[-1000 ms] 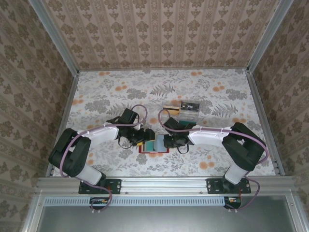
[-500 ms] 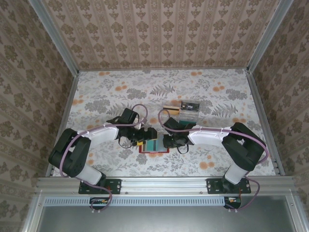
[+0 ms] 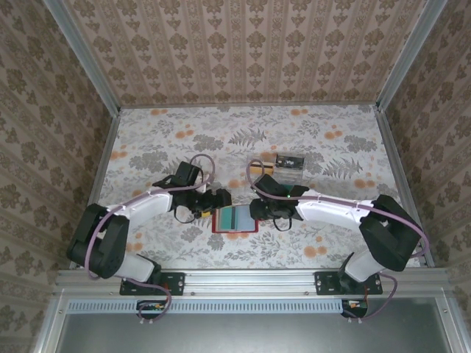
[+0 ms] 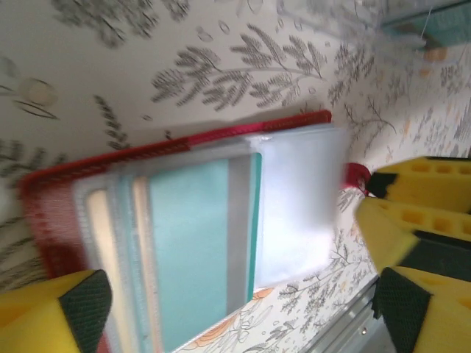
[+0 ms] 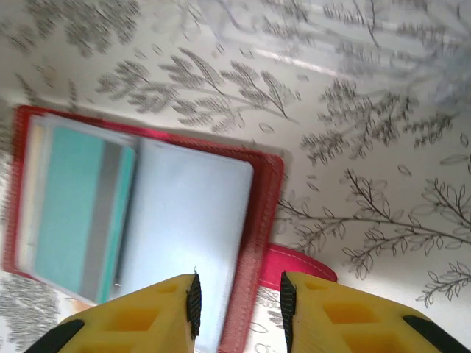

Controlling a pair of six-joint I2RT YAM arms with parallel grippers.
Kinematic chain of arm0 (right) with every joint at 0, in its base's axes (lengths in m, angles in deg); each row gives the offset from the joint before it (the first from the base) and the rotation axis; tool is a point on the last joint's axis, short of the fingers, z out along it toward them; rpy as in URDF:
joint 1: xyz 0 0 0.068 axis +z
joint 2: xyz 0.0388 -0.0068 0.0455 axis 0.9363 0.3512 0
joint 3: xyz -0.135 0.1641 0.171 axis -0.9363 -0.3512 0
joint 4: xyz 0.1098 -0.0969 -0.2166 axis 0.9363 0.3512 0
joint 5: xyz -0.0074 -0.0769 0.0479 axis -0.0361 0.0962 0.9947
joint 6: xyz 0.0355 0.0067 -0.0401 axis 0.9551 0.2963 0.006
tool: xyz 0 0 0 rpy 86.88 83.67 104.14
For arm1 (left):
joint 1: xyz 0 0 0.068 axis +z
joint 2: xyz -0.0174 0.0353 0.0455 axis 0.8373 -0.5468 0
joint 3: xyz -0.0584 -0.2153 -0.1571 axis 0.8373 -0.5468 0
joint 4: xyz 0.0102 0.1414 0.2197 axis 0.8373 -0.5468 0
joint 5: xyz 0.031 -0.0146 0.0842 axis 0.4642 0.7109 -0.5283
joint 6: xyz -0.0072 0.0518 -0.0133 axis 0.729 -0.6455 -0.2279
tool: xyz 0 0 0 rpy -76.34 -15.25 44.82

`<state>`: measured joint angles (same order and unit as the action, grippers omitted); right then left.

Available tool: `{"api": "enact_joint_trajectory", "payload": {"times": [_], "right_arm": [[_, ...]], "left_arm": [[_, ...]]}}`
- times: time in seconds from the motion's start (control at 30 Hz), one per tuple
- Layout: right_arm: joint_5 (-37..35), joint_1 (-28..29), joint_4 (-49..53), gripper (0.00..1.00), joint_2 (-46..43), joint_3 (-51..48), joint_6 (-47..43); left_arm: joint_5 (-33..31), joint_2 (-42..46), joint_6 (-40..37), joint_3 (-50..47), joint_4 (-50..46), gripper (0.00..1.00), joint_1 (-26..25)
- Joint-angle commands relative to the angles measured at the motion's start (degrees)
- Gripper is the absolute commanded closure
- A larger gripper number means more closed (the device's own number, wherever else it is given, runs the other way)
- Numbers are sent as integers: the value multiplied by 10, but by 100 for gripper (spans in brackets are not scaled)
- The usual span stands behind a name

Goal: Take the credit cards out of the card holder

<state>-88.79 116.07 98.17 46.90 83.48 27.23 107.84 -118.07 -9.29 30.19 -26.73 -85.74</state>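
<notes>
Card holder (image 5: pixel 193 202), red and rectangular, flat open, smooth teal card (image 5: pixel 72 209) inside.

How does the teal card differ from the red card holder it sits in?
The teal card is smaller, covering about half of the open card holder. The card is teal with a grey stripe; the card holder is red with pale lining. Both lie flat on the table.

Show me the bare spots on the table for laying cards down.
Bare: the wide far strip of table below the back wall, and a narrower strip between the wallet and the front rail. Crowded: the middle, where the left gripper and right gripper flank the wallet, small items just behind.
</notes>
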Motion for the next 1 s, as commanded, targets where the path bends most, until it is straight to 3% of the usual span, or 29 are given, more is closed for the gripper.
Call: {"api": "enact_joint_trajectory", "payload": {"times": [0.0, 0.2, 0.3, 0.57, 0.97], "right_arm": [[18, -2, 9, 64, -7, 33, 3], [116, 0, -47, 71, 44, 55, 25], [147, 0, -82, 75, 69, 49, 45], [197, 0, -158, 77, 124, 28, 94], [207, -11, -190, 79, 145, -8, 129]], "left_arm": [[-24, 10, -3, -12, -31, 21, 6], [-20, -17, 3, -15, -19, 69, 6], [-15, -32, 5, -18, -8, 83, 3], [-12, -54, 5, -21, -3, 86, -3], [-36, -79, 9, -22, -31, 90, -14]]}}
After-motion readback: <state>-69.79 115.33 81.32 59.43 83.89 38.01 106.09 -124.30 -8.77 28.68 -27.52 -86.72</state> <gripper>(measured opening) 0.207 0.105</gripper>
